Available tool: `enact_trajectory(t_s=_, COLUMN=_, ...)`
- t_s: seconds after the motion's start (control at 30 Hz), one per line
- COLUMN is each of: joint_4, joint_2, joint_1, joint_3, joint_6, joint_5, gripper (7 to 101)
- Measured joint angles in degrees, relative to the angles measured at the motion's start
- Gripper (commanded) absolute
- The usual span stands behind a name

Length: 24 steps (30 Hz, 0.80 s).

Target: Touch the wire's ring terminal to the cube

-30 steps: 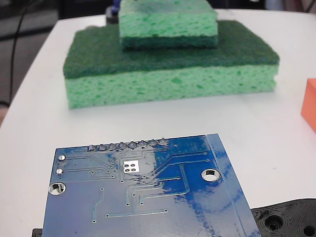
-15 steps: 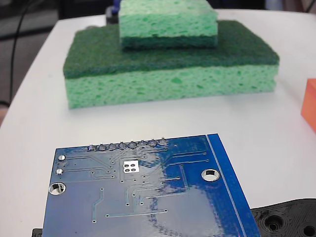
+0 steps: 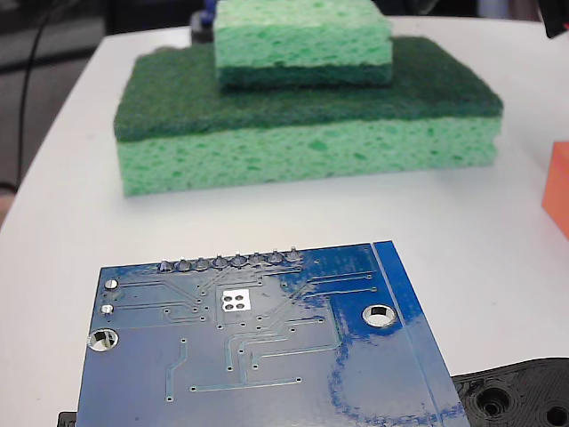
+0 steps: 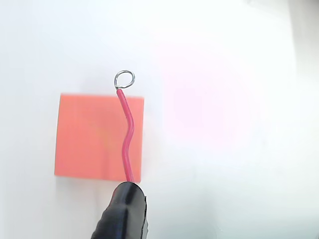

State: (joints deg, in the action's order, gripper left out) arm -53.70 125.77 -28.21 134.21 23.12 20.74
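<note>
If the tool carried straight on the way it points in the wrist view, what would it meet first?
Probably the cube: the tool points along the red wire across its orange face. The ring terminal lies just past its far edge. Height above it is unclear.

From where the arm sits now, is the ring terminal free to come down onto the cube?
Probably yes. In the wrist view the ring terminal sits just past the cube top edge, the red wire crossing it, nothing between. Height above it can't be judged.

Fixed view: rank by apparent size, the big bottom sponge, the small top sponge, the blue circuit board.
1. Bottom sponge and blue circuit board: similar apparent size; the board is nearest the camera and cropped, so no ranking between them.
2. Top sponge: clearly smallest.
</note>
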Motion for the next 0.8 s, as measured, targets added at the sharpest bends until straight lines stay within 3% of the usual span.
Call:
enact_trajectory(t_s=0.4, joint_4=0.3, joint_2=-2.0, joint_1=-2.6, joint_3=1.1, joint_6=1.6, joint_5=-0.8, gripper=100.3)
enact_trajectory(t_s=0.67, joint_4=7.2, joint_2=2.9, joint_1=-2.6, joint_3=7.4, joint_6=-0.8, joint_5=-2.9, gripper=100.3)
enact_trajectory(t_s=0.8, joint_4=7.6, joint_2=4.3, joint_1=-2.6, joint_3=8.9, joint_6=-0.8, joint_5=-3.0, gripper=100.3)
